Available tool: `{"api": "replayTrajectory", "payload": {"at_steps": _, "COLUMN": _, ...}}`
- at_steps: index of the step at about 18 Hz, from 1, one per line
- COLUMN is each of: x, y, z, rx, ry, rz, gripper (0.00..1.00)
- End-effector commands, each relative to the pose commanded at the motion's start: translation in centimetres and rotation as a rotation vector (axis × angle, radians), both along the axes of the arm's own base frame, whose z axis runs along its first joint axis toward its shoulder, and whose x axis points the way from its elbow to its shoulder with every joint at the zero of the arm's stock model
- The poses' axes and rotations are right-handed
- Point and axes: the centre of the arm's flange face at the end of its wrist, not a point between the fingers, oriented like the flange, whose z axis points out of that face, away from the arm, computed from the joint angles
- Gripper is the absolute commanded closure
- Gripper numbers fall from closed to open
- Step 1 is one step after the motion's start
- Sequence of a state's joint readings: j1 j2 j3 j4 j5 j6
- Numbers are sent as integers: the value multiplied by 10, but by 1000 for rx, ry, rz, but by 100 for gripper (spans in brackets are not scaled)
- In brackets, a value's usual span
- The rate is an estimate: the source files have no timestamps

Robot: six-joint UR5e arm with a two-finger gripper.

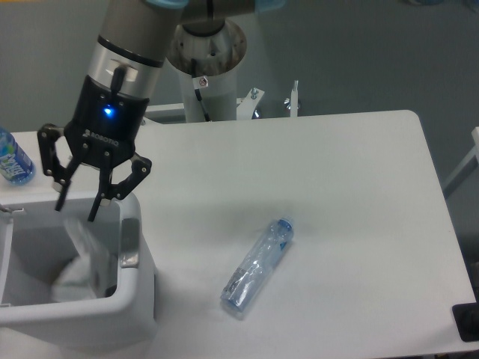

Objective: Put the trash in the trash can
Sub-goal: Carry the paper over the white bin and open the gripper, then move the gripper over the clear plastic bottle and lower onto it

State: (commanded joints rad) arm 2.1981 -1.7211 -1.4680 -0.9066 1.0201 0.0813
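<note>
White trash can [135, 295] with grey handle strip [129, 243], white crumpled carton [78, 262] inside, clear crushed bottle [257, 267] with blue cap [284, 224], white table [337, 187], black gripper [76, 212] with blue light [109, 112], blue-labelled bottle [11, 158] far left.

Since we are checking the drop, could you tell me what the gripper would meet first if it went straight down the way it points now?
Most likely the crumpled white paper carton lying inside the white rectangular plastic bin: the open gripper points down into the bin's opening. Depth is unclear, so a fingertip might instead clip the rim.
</note>
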Motion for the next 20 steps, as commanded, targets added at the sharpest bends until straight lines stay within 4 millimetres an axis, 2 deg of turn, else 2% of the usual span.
{"api": "replayTrajectory", "payload": {"at_steps": 1, "x": -6, "y": -2, "z": 1, "rx": 2, "ry": 4, "rz": 9, "gripper": 0}}
{"api": "replayTrajectory", "payload": {"at_steps": 3, "x": -33, "y": -12, "z": 2, "rx": -1, "ry": -2, "rz": 66, "gripper": 0}}
{"api": "replayTrajectory", "payload": {"at_steps": 5, "x": -76, "y": -31, "z": -3, "rx": -9, "ry": -31, "rz": 165, "gripper": 0}}
{"api": "replayTrajectory", "payload": {"at_steps": 7, "x": -113, "y": -47, "z": -20, "rx": -32, "ry": -49, "rz": 230, "gripper": 0}}
{"api": "replayTrajectory", "payload": {"at_steps": 9, "x": -154, "y": -73, "z": -38, "rx": -66, "ry": -35, "rz": 305, "gripper": 0}}
{"api": "replayTrajectory", "payload": {"at_steps": 12, "x": -180, "y": -87, "z": -54, "rx": -136, "ry": 69, "rz": 318, "gripper": 0}}
{"api": "replayTrajectory", "payload": {"at_steps": 15, "x": -201, "y": -83, "z": -94, "rx": -248, "ry": 154, "rz": 275, "gripper": 0}}
{"api": "replayTrajectory", "payload": {"at_steps": 18, "x": -220, "y": -74, "z": -148, "rx": -354, "ry": 226, "rz": 133, "gripper": 0}}
{"api": "replayTrajectory", "payload": {"at_steps": 20, "x": -220, "y": -81, "z": -195, "rx": -454, "ry": 302, "rz": -12, "gripper": 0}}
